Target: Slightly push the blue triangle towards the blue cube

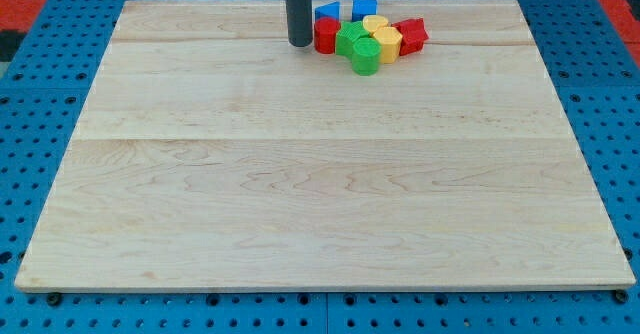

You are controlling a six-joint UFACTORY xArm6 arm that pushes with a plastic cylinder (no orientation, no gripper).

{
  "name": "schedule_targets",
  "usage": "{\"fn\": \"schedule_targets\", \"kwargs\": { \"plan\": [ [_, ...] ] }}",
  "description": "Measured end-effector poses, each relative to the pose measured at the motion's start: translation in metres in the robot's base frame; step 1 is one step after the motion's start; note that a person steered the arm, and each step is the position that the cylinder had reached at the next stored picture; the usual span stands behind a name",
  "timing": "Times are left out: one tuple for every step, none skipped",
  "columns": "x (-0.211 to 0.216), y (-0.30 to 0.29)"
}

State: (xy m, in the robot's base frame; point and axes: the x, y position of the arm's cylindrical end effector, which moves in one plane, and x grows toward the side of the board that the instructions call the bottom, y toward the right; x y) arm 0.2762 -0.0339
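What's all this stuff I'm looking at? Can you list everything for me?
wooden board: one, pale wood, fills most of the view
pegboard base: one, blue with holes, around the board
blue triangle: one, blue, near the view's top, at the cluster's back left
blue cube: one, blue, to the right of the triangle
red blocks: two, red, one at the cluster's left, one at its right
green blocks: two as far as I can tell, green, cluster's front
yellow blocks: two as far as I can tell, yellow, cluster's middle
my tip: one, dark rod end, just left of the left red block
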Motion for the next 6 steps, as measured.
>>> {"fn": "schedule_targets", "kwargs": {
  "plan": [
    [0.002,-0.054],
    [-0.007,-0.094],
    [-0.037,-0.069],
    [-0.048,-0.008],
    [-0.048,0.018],
    [-0.048,0.018]
  ]
}}
